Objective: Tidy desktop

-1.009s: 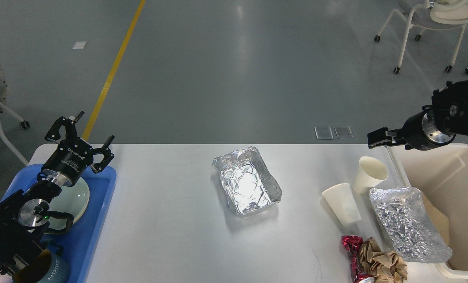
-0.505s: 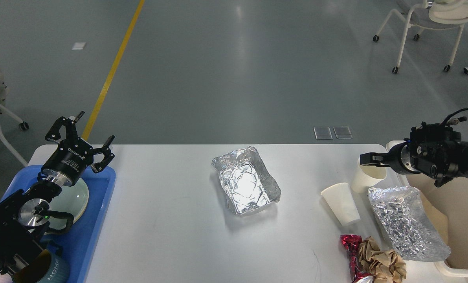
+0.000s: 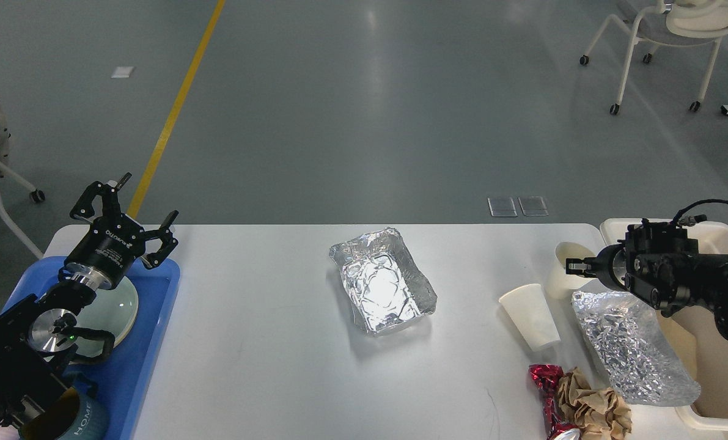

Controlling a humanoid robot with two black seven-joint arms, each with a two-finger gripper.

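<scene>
The white-grey desktop carries litter. An open foil tray lies in its middle. At the right a paper cup stands upright and a second paper cup lies on its side just left of it. My right gripper reaches in from the right at the upright cup's rim; its fingers are too small and dark to tell apart. A crumpled foil sheet lies against the cream bin. My left gripper is open and empty above the blue tray's far end.
A cream plastic bin stands at the right edge. Crumpled brown paper and a red wrapper lie at the front right. The blue tray at the left holds a pale plate and a teal mug.
My right arm has come down and toward me, from above the bin's far corner to the upright cup's rim. The left arm has not moved.
</scene>
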